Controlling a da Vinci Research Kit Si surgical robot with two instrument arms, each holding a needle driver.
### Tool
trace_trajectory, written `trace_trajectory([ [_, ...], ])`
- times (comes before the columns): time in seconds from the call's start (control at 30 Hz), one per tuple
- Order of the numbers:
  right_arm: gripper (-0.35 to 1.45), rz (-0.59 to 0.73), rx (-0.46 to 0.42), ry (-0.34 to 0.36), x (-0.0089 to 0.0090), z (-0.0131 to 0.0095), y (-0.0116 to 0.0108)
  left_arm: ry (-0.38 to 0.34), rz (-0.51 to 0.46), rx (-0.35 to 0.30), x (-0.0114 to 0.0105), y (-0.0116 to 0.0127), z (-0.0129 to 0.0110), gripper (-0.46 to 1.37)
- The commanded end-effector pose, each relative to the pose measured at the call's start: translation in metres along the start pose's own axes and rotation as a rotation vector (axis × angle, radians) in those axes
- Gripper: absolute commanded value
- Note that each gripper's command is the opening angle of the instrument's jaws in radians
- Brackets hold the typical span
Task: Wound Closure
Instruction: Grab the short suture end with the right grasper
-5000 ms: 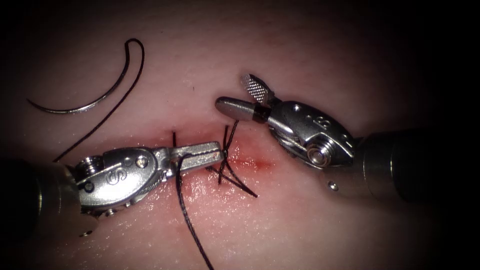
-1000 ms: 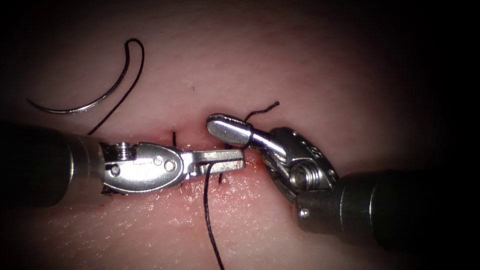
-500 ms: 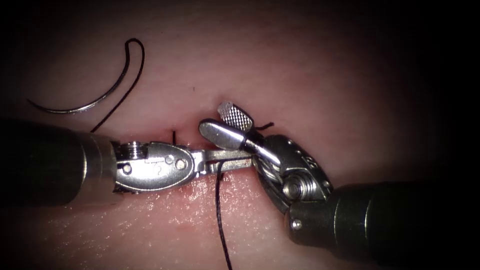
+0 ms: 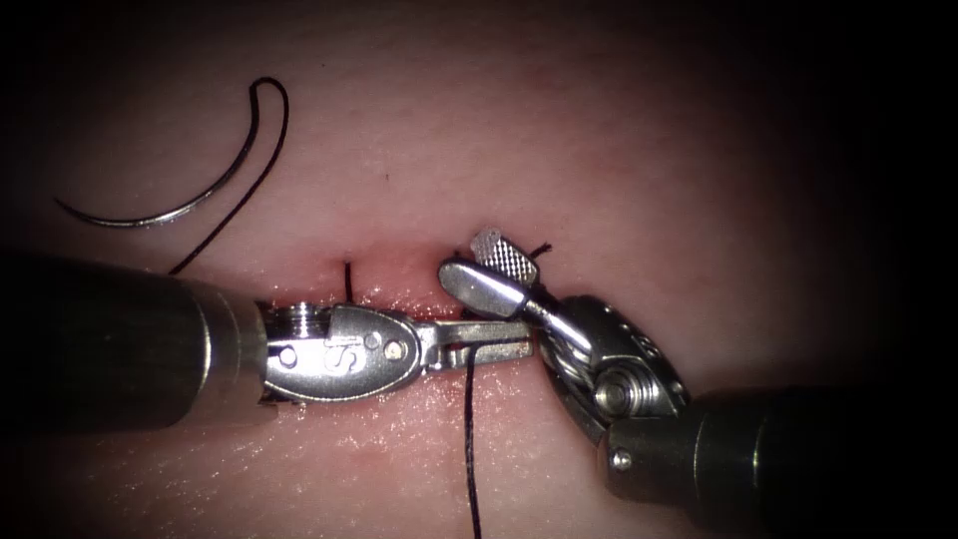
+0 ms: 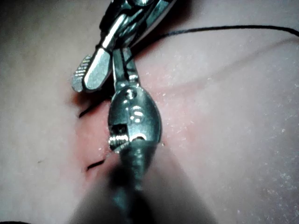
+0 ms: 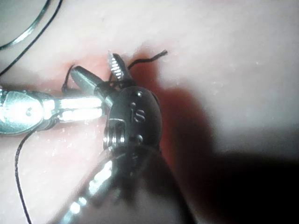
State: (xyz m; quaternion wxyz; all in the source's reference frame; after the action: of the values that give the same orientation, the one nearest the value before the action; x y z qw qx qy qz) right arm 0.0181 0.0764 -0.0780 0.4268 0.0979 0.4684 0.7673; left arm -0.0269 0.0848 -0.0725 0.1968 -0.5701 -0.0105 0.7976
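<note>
While needle (image 4: pixel 165 185) lies free, left tool (image 4: pixel 489 341) pinches thread (image 4: pixel 469 439); right tool (image 4: pixel 489 268) gapes.

Bright light at the centre, darkness around the edges

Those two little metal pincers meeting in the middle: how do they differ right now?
The left arm's tool has its jaws shut on the thread, which hangs down from them; the right arm's tool has its jaws open and holds nothing. The left tool lies level along the cut; the right tool slants up from the picture's right. Both are shiny metal, and neither holds the needle, which lies free on the tissue.
</note>
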Motion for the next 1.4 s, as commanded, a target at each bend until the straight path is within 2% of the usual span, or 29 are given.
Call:
trace_trajectory([
  [0.03, 0.70, 0.024, -0.008, -0.002, 0.0001, 0.0000, 0.0005, 0.000, 0.005, -0.013, -0.0001, 0.0002, 0.0003, -0.35],
  [0.23, 0.94, 0.070, -0.038, -0.031, -0.0005, -0.0008, 0.0030, -0.001, 0.011, -0.030, 0.0001, 0.0006, 0.0011, -0.35],
  [0.43, 0.96, 0.088, -0.048, -0.043, -0.0014, -0.0017, 0.0042, 0.000, 0.011, -0.035, 0.0001, 0.0006, 0.0012, -0.35],
  [0.73, 1.01, 0.111, -0.098, -0.002, 0.0002, -0.0015, 0.0063, -0.002, 0.012, -0.041, 0.0002, 0.0006, 0.0013, -0.35],
  [0.83, 1.03, 0.131, -0.114, 0.016, 0.0006, -0.0012, 0.0071, -0.002, 0.013, -0.043, 0.0003, 0.0007, 0.0014, -0.35],
  [1.03, 1.03, 0.125, -0.132, 0.004, 0.0004, -0.0002, 0.0078, -0.001, 0.013, -0.048, 0.0005, 0.0009, 0.0019, -0.35],
  [1.4, 1.02, 0.131, -0.158, -0.015, -0.0001, 0.0031, 0.0091, -0.002, 0.014, -0.057, 0.0007, 0.0014, 0.0018, -0.35],
])
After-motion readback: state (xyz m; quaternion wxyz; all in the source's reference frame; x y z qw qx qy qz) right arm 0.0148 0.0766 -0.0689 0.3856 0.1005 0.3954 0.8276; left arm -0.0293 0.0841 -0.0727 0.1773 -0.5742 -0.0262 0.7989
